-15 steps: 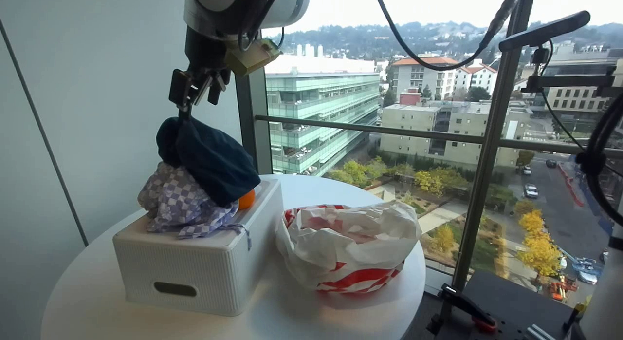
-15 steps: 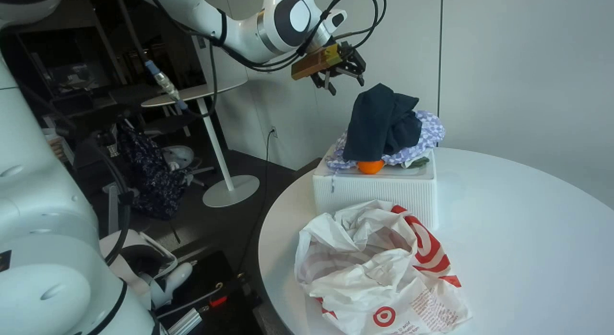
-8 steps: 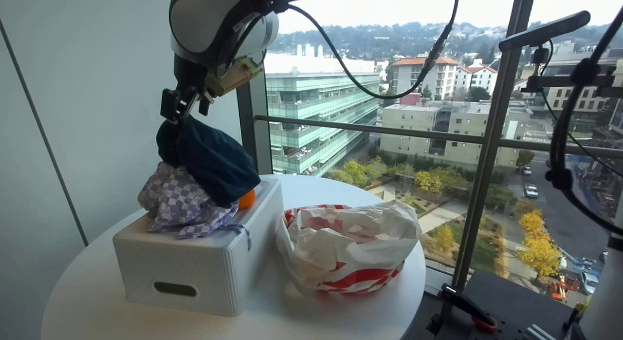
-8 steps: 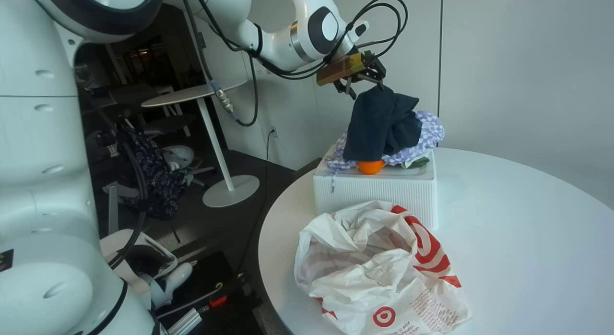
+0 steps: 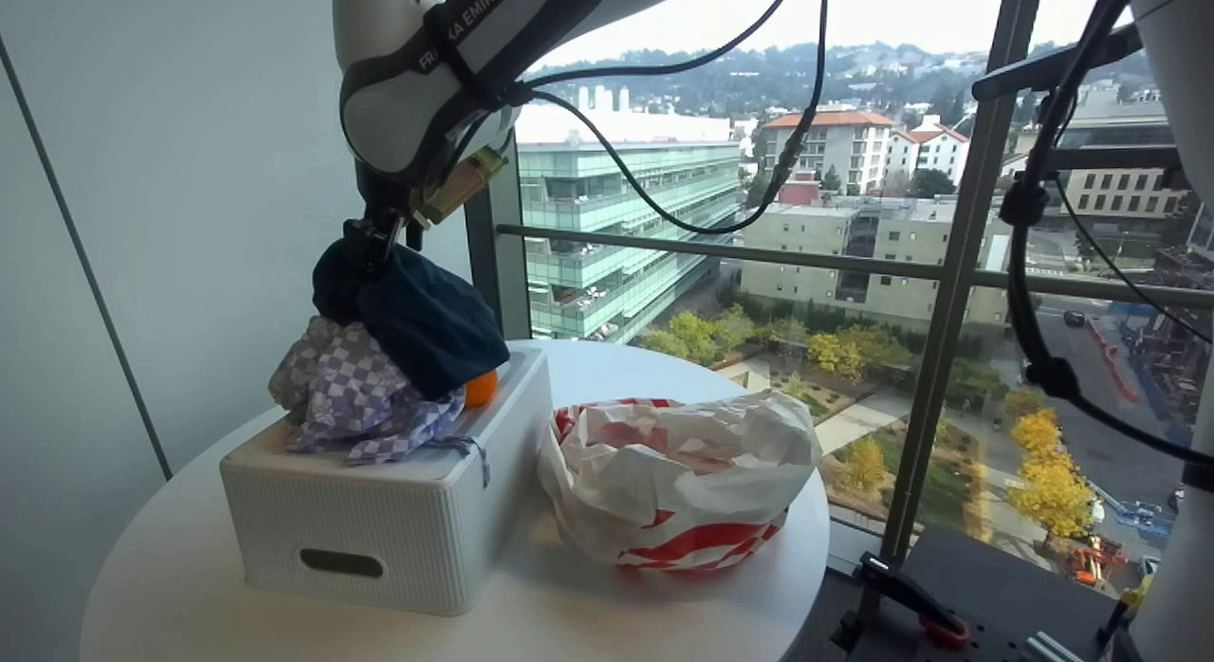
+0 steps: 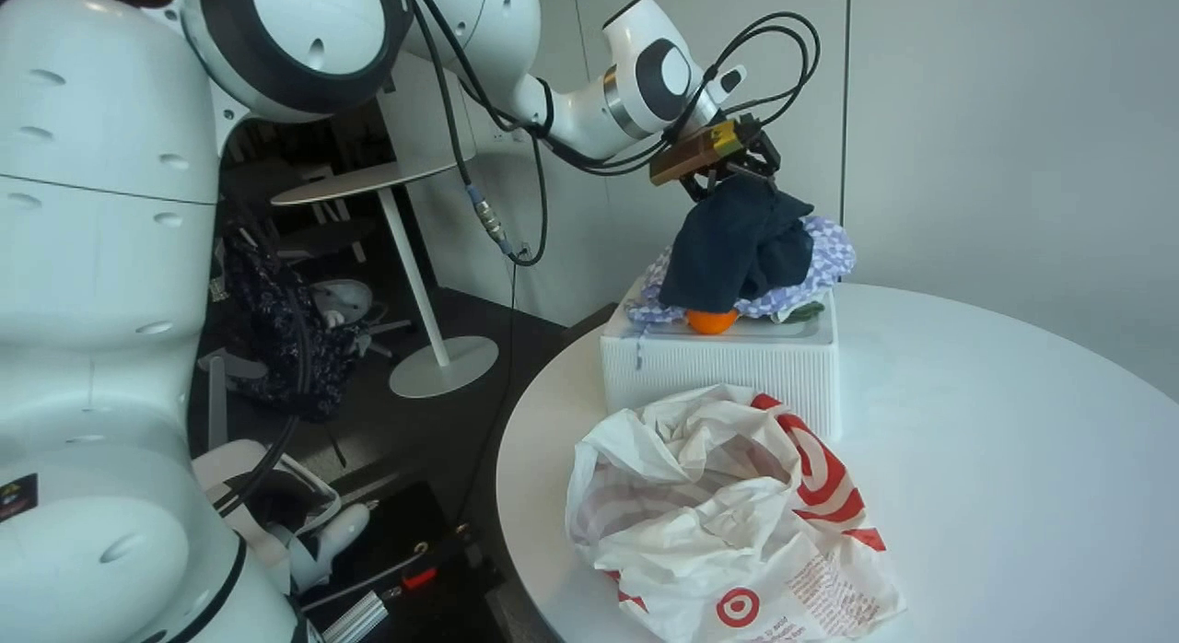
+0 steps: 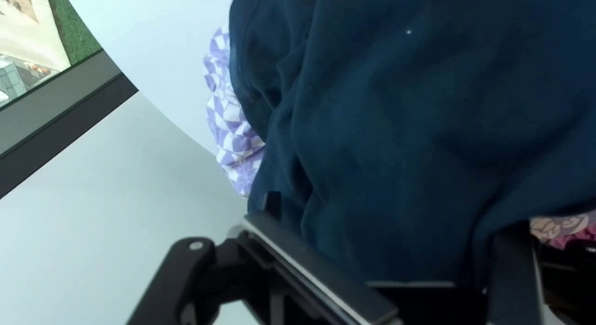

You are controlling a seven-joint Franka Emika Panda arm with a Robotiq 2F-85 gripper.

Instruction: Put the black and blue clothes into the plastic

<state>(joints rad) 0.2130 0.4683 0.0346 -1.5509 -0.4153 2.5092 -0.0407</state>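
**Astride the peak, not yet pinched**

In an exterior view, the gripper point(image 5: 391, 241) sits at the crest of the dark garment point(image 5: 436, 325), whose long axis slopes from there toward the plastic bag point(image 5: 664, 496). In an exterior view, the dark garment lies over the checked garment point(image 6: 832, 247), atop the white box point(image 6: 718, 367). In the wrist view, the fingers point(image 7: 321, 268) stand wide apart with the dark garment between them; closing inward would likely catch a fold.

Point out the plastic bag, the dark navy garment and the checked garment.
Plastic bag point(image 5: 675, 484), in an exterior view: white side wall.
Dark navy garment point(image 7: 409, 138), wrist view: middle of the fabric.
Checked garment point(image 5: 360, 389), in an exterior view: front folds.
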